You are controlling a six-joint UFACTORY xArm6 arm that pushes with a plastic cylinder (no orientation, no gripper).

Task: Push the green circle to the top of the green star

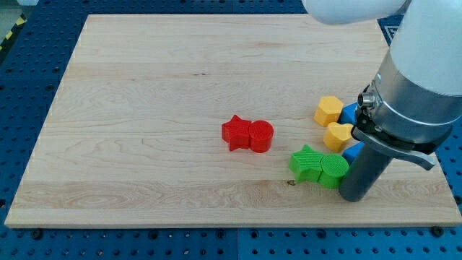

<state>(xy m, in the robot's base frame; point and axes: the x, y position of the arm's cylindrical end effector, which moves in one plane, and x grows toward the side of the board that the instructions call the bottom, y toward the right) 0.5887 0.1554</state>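
Green circle (333, 171) touching green star's (306, 163) right

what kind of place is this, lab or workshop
Most likely a robotics lab bench: a wooden board lies on a blue perforated table, small coloured blocks like the green star sit on it, and a robot arm reaches in.

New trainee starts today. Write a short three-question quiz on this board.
1. True or false: the green circle touches the green star.
2. Which pair sits nearest the board's middle? A) red star and red circle B) two yellow blocks C) two blue blocks
3. Fill in: my tip stands at the view's ____ of the green circle.

Key: 1 true; 2 A; 3 right.
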